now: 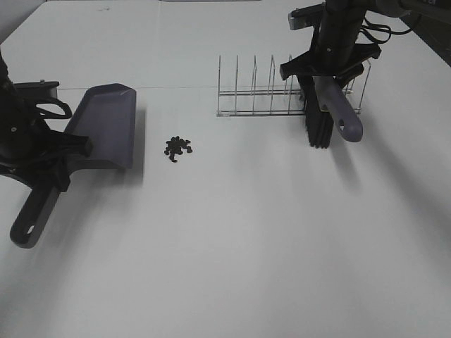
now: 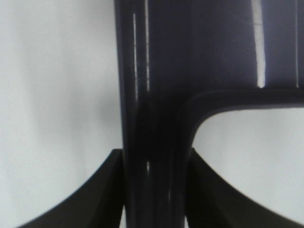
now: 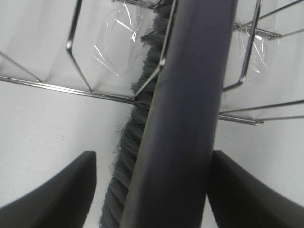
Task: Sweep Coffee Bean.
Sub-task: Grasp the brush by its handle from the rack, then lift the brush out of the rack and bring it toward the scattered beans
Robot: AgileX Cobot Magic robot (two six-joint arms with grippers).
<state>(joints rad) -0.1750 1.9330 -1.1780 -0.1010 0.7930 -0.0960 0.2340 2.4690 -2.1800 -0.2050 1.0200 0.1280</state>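
The coffee beans lie in a small dark heap on the white table, just right of the grey-purple dustpan. My left gripper is shut on the dustpan's handle, and its fingers press both sides. The pan's open edge faces the beans. My right gripper is shut on the brush at the right end of the wire rack. In the right wrist view the brush handle runs between the fingers. Its black bristles sit beside a rack wire.
The wire rack stands at the back right, with thin upright dividers and clear tape at its feet. The dustpan's long handle end points toward the table's front left. White tabletop spreads in front.
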